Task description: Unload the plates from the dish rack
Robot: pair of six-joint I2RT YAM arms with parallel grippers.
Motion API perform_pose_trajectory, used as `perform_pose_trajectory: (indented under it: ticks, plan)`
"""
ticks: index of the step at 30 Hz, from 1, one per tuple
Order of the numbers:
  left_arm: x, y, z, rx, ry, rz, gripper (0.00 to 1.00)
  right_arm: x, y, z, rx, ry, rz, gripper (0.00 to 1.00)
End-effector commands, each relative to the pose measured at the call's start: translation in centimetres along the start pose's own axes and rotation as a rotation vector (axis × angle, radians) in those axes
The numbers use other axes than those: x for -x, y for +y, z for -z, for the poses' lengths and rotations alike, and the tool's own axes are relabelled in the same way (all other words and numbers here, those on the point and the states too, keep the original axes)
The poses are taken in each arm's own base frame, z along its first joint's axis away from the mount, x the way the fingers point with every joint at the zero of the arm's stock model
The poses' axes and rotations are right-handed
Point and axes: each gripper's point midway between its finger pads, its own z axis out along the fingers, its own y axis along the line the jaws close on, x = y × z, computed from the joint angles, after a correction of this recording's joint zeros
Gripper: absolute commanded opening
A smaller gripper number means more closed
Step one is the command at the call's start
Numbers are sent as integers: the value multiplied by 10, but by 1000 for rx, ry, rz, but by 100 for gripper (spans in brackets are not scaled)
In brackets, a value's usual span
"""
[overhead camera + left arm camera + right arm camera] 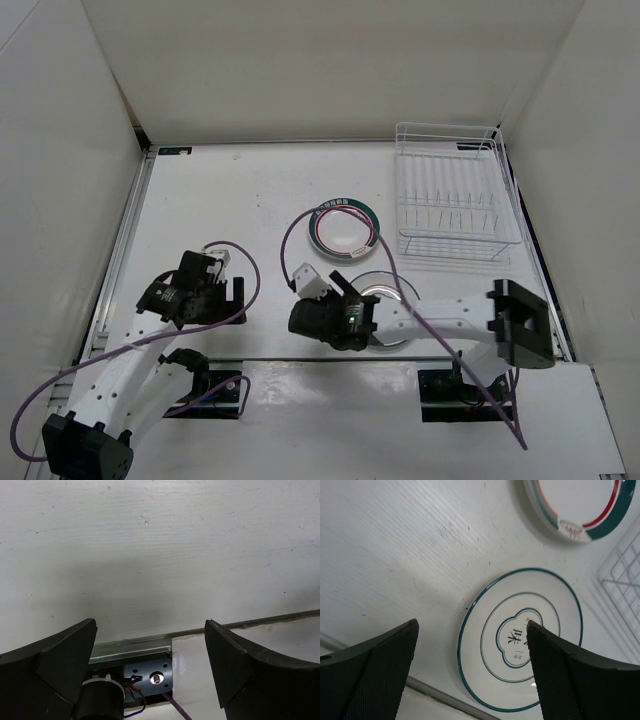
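Note:
The white wire dish rack stands at the back right with no plates in it; its corner shows in the right wrist view. A plate with a green rim band and red ring lies flat on the table left of the rack. A second plate, grey and shiny from above, lies flat nearer me, partly under my right arm. In the right wrist view this plate is white with a thin teal rim and a central mark. My right gripper hovers open above it, holding nothing. My left gripper is open and empty at the left.
White walls enclose the table on three sides. A metal rail runs along the table's near edge, with an arm base mount just below it. Purple cables loop over both arms.

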Motion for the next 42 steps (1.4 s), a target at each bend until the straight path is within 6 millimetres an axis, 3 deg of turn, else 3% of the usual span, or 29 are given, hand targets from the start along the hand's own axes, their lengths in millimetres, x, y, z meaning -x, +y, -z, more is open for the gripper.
perform_pose_trajectory:
  ticks: [1,6,10,14,18,19,21,24,28,34,42]
  plan:
    - [8,0,7,6,-47,6,100,51,-23,47,82,-130,-6,90]
    - [10,1,8,8,-64,7,100,79,-54,90,152,-255,-100,90]
    - [11,2,10,13,-80,12,100,74,-66,98,161,-265,-113,90]
    - [12,3,10,19,-87,13,100,53,-83,101,103,-182,-131,90]
    - [12,3,10,16,-87,14,100,59,-83,116,174,-220,-172,90]
    - [13,2,10,13,-90,14,100,57,-68,117,251,-214,-164,90]
    - [13,2,11,10,-93,14,100,55,-66,120,286,-229,-167,90]
    - [14,1,12,6,-103,12,100,45,-76,118,232,-191,-142,90]
    - [13,-2,11,-10,-94,9,100,44,-102,122,120,-174,-148,90]
    - [15,-4,12,-24,-107,3,100,42,-160,133,-102,-250,-221,90]
    - [15,-5,11,-34,-120,1,100,27,-192,120,-241,-208,-236,90]
